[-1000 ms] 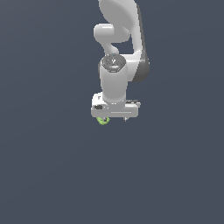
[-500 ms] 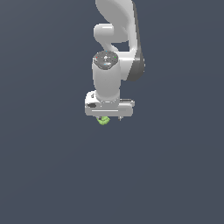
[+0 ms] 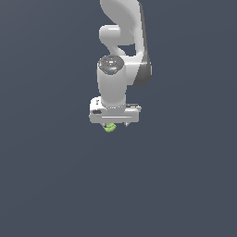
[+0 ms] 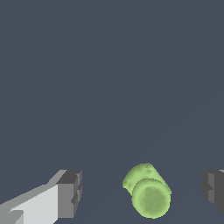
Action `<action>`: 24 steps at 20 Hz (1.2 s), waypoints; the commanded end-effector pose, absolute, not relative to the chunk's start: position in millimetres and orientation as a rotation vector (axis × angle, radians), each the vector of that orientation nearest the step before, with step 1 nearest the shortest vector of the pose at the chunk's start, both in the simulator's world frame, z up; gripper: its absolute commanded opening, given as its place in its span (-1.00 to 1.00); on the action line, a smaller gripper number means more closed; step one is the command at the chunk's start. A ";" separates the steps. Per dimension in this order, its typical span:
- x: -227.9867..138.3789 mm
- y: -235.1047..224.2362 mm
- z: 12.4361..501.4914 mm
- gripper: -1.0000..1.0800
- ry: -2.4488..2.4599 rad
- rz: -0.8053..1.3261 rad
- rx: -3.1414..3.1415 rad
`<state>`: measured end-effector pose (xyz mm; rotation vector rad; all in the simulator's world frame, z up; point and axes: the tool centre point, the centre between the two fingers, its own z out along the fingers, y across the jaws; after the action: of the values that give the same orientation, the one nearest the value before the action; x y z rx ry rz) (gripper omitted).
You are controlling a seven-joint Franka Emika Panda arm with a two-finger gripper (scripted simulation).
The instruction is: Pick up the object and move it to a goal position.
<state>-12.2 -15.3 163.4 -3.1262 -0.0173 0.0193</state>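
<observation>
The object is a tiny lime-green knobby lump, showing just under the white gripper bar in the exterior view. In the wrist view the object lies between my two fingers, nearer the middle, with a gap on each side. My gripper is open and hangs straight down over the object. In the wrist view my gripper has one dark finger pad on one side and the other finger pad at the frame's edge. Neither pad touches the object.
A plain dark grey-blue surface fills both views. The white arm rises from the gripper to the top of the exterior view.
The gripper has shifted slightly to the exterior view's left and now sits more squarely over the object. The object has stayed in place.
</observation>
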 end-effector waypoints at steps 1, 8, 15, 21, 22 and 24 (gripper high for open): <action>-15.5 -17.6 159.7 0.92 -0.060 0.019 -3.127; -30.2 -27.1 144.1 0.92 -0.253 0.014 -3.121; -51.9 -38.4 124.0 0.92 -0.519 0.009 -3.093; -71.7 -46.5 108.1 0.92 -0.743 0.005 -3.050; -74.7 -47.6 105.9 0.92 -0.775 0.005 -3.042; -80.2 -49.4 102.0 0.92 -0.834 0.004 -3.027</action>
<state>-75.8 -48.0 105.1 -3.0398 -0.7847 0.0053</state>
